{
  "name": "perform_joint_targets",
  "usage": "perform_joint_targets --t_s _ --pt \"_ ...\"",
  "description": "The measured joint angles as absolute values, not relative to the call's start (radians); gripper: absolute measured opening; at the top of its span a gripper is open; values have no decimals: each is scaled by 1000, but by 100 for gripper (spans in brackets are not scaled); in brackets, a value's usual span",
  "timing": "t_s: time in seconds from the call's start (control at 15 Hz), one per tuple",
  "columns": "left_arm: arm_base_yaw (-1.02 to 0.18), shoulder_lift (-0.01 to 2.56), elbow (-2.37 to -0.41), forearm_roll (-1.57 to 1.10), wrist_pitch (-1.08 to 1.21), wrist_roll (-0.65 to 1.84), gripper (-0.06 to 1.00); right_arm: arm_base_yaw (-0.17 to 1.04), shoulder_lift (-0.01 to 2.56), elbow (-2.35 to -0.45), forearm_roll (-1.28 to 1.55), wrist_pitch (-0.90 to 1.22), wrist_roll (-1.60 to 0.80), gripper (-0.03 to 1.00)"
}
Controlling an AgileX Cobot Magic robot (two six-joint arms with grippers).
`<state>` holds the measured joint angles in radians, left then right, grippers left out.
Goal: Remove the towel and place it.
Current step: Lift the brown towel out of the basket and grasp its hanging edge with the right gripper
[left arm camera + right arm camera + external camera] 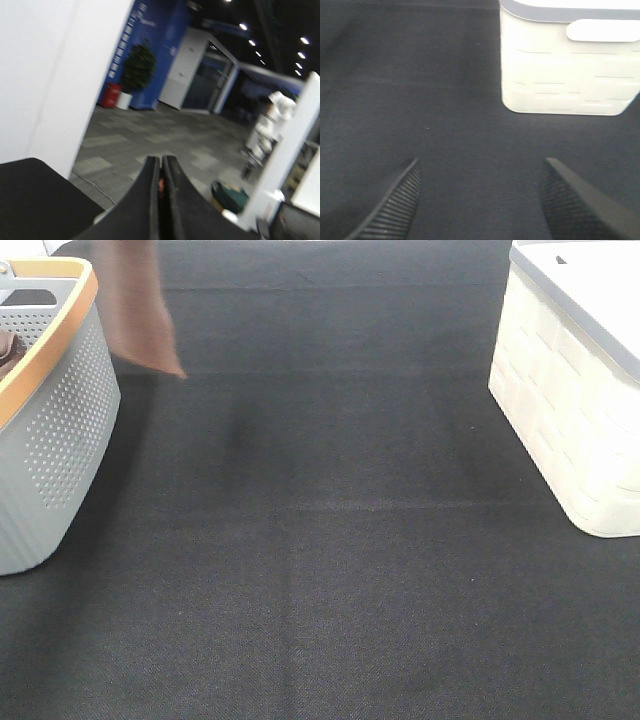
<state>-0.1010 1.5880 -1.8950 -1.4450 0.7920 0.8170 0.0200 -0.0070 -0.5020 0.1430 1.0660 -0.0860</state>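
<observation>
The reddish-brown towel hangs in the air at the far left, just beside the grey basket, and its lower corner dangles over the black table. My left gripper is out of the exterior view. In its wrist view the fingers are pressed together with a sliver of reddish cloth between them, and the camera faces out into the room. My right gripper is open and empty, well above the black table, and does not show in the exterior view.
The grey perforated basket with an orange rim stands at the left edge with something brown inside. A white basket with a grey rim stands at the right, and it also shows in the right wrist view. Black cloth covers the table.
</observation>
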Motion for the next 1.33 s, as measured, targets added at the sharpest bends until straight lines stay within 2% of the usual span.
perform_joint_targets --t_s 0.4,0.67,0.8,1.0,1.13,1.33 --pt "-125 1587 -1895 -1312 1208 1000 0 20 31 -502 230 1057 -95 65" --pt "-125 1587 -1895 -1211 1214 1015 0 20 246 -506 317 1047 -211 65" --pt "-125 1587 -1895 -1175 1214 1015 0 20 352 -513 384 961 -277 65" --pt "-125 1587 -1895 -1125 1214 998 0 20 493 -513 633 755 -489 65" --pt "-125 1587 -1895 -1070 1215 972 0 20 605 -513 927 718 -772 65" --pt "-125 1587 -1895 -1043 1215 971 0 20 744 -513 1184 677 -1125 65"
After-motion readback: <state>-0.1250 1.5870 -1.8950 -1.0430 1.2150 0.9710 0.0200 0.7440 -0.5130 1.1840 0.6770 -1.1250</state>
